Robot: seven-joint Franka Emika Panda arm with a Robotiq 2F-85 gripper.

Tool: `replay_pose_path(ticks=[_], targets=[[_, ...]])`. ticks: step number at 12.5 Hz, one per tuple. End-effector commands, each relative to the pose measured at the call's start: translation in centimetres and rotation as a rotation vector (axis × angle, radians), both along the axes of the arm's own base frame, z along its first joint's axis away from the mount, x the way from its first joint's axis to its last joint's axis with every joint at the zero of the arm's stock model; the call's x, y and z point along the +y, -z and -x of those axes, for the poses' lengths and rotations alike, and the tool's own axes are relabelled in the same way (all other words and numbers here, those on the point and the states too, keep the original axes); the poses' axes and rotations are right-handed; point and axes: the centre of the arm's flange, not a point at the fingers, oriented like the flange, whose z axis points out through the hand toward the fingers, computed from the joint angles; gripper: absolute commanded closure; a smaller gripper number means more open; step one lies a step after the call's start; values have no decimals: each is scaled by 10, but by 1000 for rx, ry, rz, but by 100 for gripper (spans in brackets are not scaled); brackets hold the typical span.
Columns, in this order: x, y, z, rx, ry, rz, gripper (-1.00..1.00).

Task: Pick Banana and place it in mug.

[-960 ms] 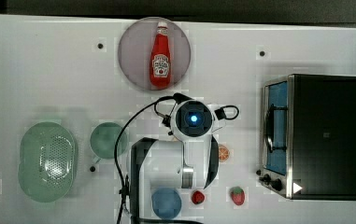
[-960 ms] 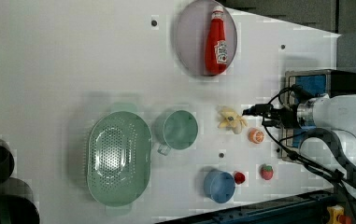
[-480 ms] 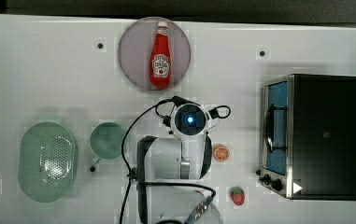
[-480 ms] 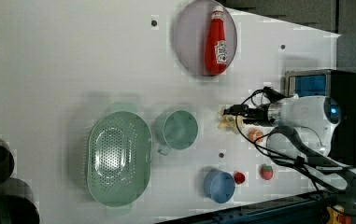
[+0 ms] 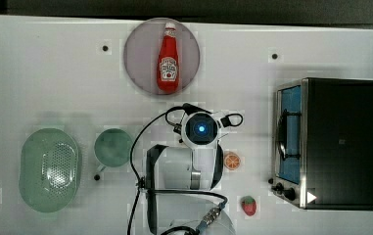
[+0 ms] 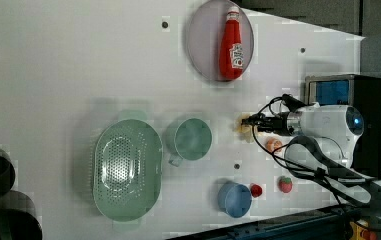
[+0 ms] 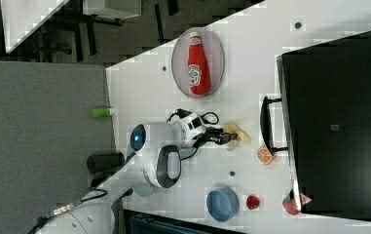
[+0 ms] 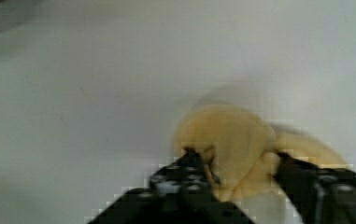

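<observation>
Perforated dish (image 6: 127, 170): pale green oval, just to the left view's left of the mug, nothing visible in it.
Mug (image 6: 193, 139): muted green, round, upright on the white bench (image 6: 78, 65), small handle at its lower left in the left view; its inside looks bare.
Blue cup (image 6: 234, 199): below and to the left view's right of the mug, nothing seen in it; a small red piece (image 6: 256, 190) sits just beside it.
Grey plate (image 6: 203, 45): above and to the left view's right of the mug, holding 1 red ketchup bottle (image 6: 231, 44) lying flat.
Banana (image 8: 234, 149): pale yellow-cream, lumpy, curved; on the bench just to the left view's right of the mug, apart from it.
Gripper (image 8: 241, 182): 2 black fingers (image 8: 180, 177) stand on either side of the banana and touch it; clenched on it, the banana low against the bench.
Orange slice (image 6: 274, 145): to the left view's right of the mug, just beyond the banana.
Strawberry (image 6: 285, 184): below the orange slice in the left view.
Toaster oven (image 5: 331, 142): black box with a blue-tinted door, far to the top view's right of the mug.
</observation>
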Motion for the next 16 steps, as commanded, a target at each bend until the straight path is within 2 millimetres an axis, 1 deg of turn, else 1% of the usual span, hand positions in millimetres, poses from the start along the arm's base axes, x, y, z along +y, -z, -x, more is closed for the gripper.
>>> replay_pose_path(ticks=[1, 2, 3, 5, 6, 7, 8, 9, 10, 11, 12, 13, 14, 16], targets=[[6, -5, -1, -30, -43, -2, 37], [6, -17, -5, -52, -42, -1, 37], [6, -34, -10, -81, -41, -1, 37], [6, -81, -19, -109, -41, -1, 37], [6, -118, -23, -91, -40, -3, 37], [6, -148, -24, -63, -40, -5, 37], [7, -212, -22, -14, -40, -9, 37], [8, -247, -21, -10, -43, -10, 37], [17, -289, -22, -46, -60, -8, 37], [34, -321, -17, -76, -91, -5, 37], [48, -334, -12, -72, -99, -2, 37], [93, -339, 5, -24, -33, -7, 37], [125, -336, 11, -4, 18, -38, 37], [172, -327, 20, 16, 91, -51, 37]])
